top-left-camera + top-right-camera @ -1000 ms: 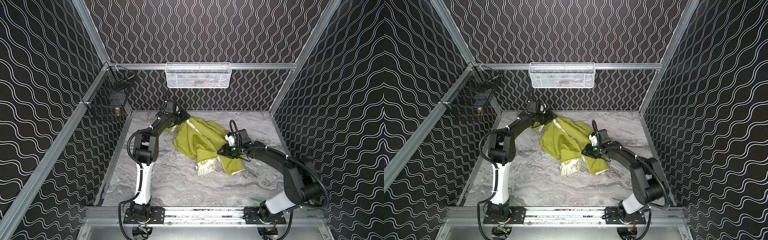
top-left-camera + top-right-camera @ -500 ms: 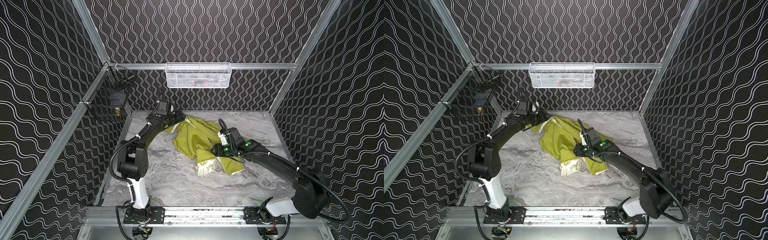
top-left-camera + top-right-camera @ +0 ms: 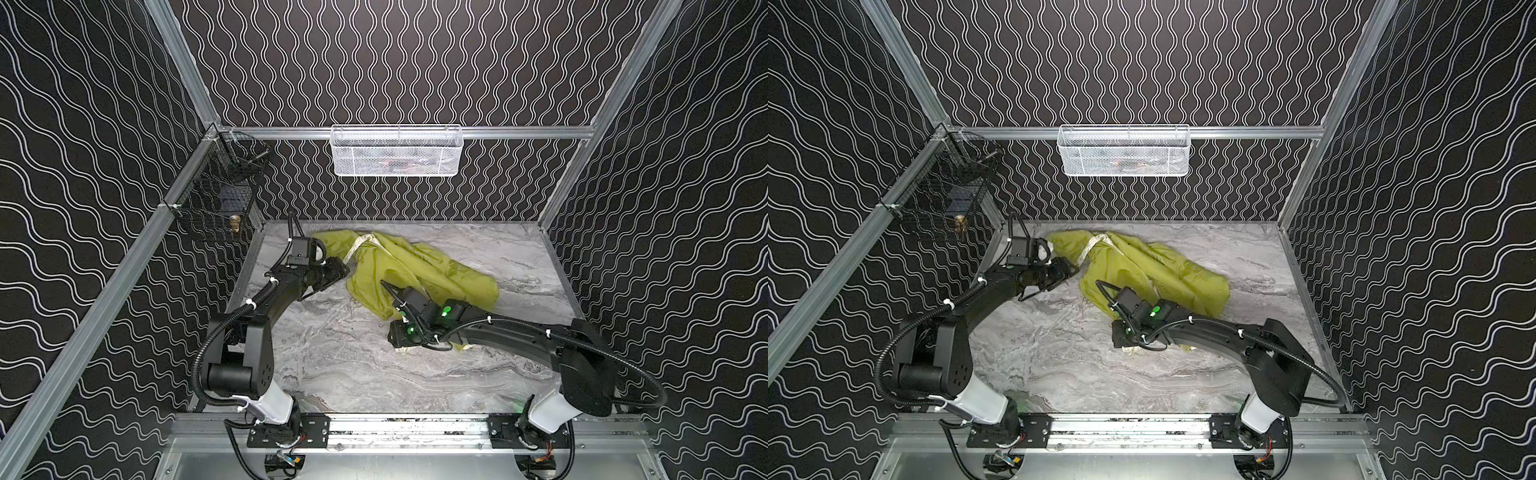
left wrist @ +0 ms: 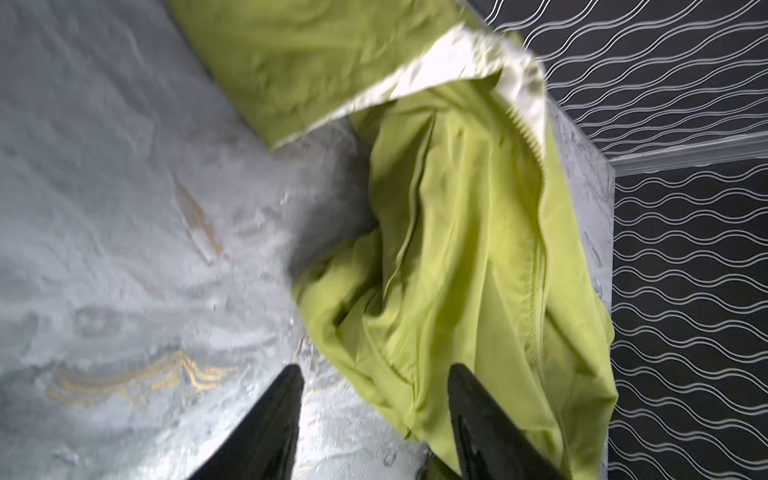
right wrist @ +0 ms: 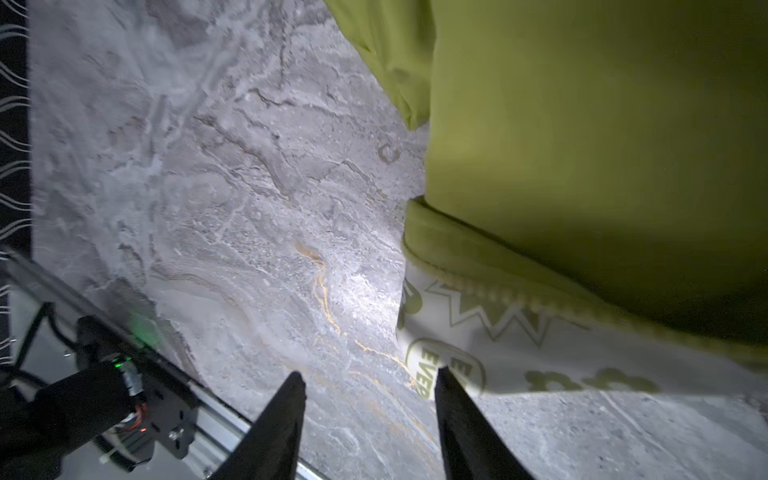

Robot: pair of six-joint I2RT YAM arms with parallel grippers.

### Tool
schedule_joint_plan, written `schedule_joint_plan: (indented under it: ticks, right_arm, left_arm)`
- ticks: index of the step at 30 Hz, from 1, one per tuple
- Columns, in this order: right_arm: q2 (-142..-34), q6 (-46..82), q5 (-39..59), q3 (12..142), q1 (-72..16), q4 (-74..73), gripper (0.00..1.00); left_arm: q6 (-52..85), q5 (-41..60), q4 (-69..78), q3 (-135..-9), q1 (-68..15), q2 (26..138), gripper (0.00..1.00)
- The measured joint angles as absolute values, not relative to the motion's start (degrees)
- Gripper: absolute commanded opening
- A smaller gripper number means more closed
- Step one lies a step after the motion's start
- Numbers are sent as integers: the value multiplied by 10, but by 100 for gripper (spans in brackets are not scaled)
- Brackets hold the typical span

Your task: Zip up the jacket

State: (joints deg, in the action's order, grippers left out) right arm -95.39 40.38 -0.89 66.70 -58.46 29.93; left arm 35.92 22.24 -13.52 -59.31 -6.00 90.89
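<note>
Your jacket (image 3: 419, 270) is lying crumpled toward the back of the tabletop (image 3: 353, 361). You are holding the left pincer (image 4: 374, 370) parted and empty at its left end, and the right pincer (image 5: 368, 374) likewise at its near edge.

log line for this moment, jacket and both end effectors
jacket: crumpled on table, unzipped | left end effector: open, at jacket | right end effector: open, at lining edge

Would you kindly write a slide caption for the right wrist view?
Open right gripper above the table, poised at the printed cream lining of the yellow-green jacket.
</note>
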Motion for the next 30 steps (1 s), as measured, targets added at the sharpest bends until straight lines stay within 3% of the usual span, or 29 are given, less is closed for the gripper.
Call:
schedule_joint_plan:
  ticks: [3, 6, 15, 23, 30]
  right_arm:
    - [-991, 412, -44, 681, -603, 314, 56]
    - [-1023, 418, -78, 695, -608, 327, 48]
    - [-1071, 431, -163, 725, -603, 364, 0]
    - [-988, 431, -157, 661, -576, 344, 0]
    - [-849, 410, -66, 569, -556, 241, 0]
  left_arm:
    - [361, 237, -121, -567, -60, 904, 59]
    - [362, 245, -113, -559, -60, 903, 59]
    - [383, 276, -63, -561, -63, 947, 56]
    - [393, 288, -30, -588, -103, 996, 51]
    - [417, 293, 3, -620, -119, 1063, 32]
